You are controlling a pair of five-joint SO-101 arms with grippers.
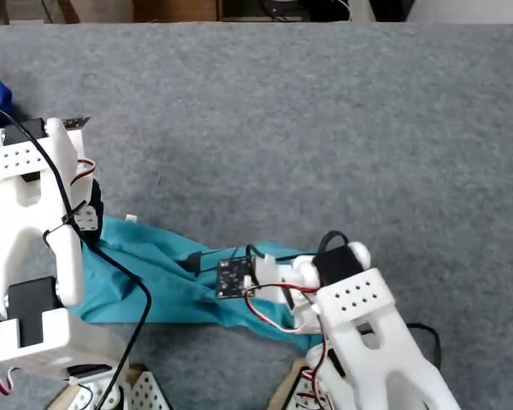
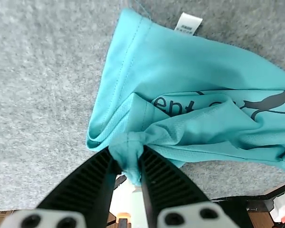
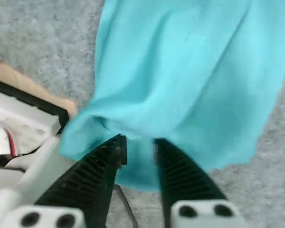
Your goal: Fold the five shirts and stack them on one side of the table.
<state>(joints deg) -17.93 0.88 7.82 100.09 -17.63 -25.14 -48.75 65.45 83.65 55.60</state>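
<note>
On grey table (image 1: 325, 128), left gripper (image 2: 128, 160) pinches teal shirt (image 2: 190, 80) edge; right gripper (image 3: 138, 146) is open over opposite end.

One teal shirt (image 1: 167, 282) is seen on the grey table (image 1: 325, 128), drawn out into a long, crumpled band along the table's near edge, from its left side to about the middle. It is bunched and creased rather than folded flat. A dark print (image 2: 199, 102) is partly hidden in the folds, and a small white label (image 2: 187, 23) is sewn at one hem. One end is pinched by the left gripper (image 2: 128, 166), the other lies under the open right gripper (image 3: 137, 156).
</note>
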